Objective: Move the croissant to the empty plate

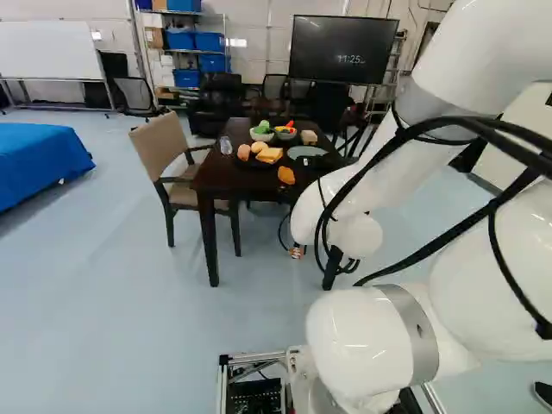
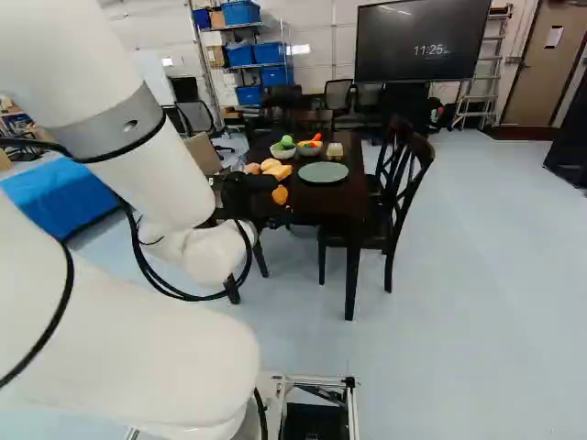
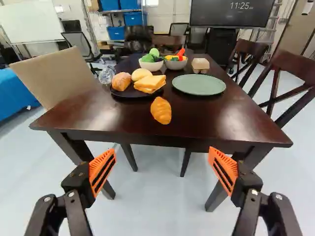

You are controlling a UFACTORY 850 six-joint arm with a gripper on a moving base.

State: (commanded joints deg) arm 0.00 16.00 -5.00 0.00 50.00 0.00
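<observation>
I find my arm [image 1: 358,345] cut off by both base views' edges. It partly hides the tan chair [image 2: 204,154] in the right one.

Open air over table [image 3: 206,125] from near edge to croissant [image 3: 161,110]. Free lane continues diagonally to green plate [image 3: 199,85], open above. Table edge blocks a low approach from the front. Piled black plate [image 3: 116,95] crowds croissant's far side. Two bowls [image 3: 150,66] and small container [image 3: 200,64] stand farther back. Tan chair [image 3: 54,73] and dark chairs [image 3: 295,66] obstruct opposite sides.
</observation>
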